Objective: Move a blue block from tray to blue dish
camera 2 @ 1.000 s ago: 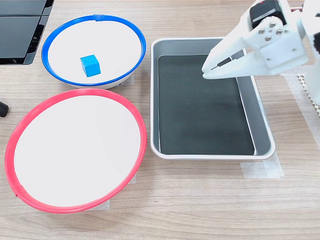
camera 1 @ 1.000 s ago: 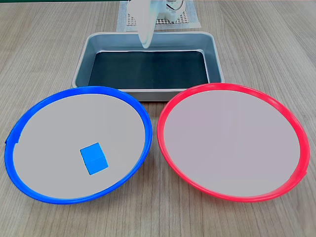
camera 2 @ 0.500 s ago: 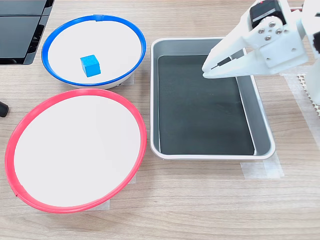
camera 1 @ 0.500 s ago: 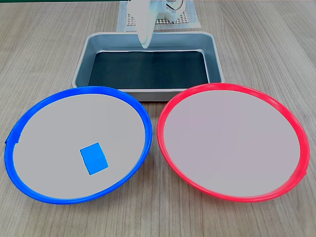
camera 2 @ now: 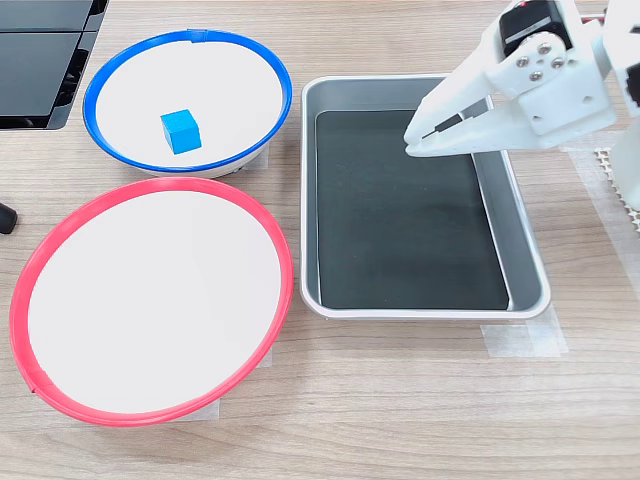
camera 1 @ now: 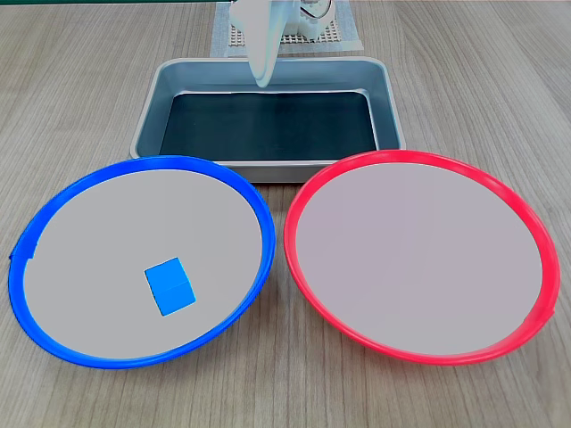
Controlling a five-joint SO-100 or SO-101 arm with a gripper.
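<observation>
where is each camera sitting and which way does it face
First exterior view: low at the dishes' side of the table, looking across the blue dish and red-rimmed dish toward the tray; only the gripper tip shows.
Second exterior view: high, looking nearly straight down; the gripper enters from the second exterior view's right, over the tray.
Both show the blue block in the blue dish.

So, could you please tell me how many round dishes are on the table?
2. The blue dish lies at the first exterior view's left, holding the blue block; the red-rimmed dish lies beside it at the first exterior view's right.
</observation>
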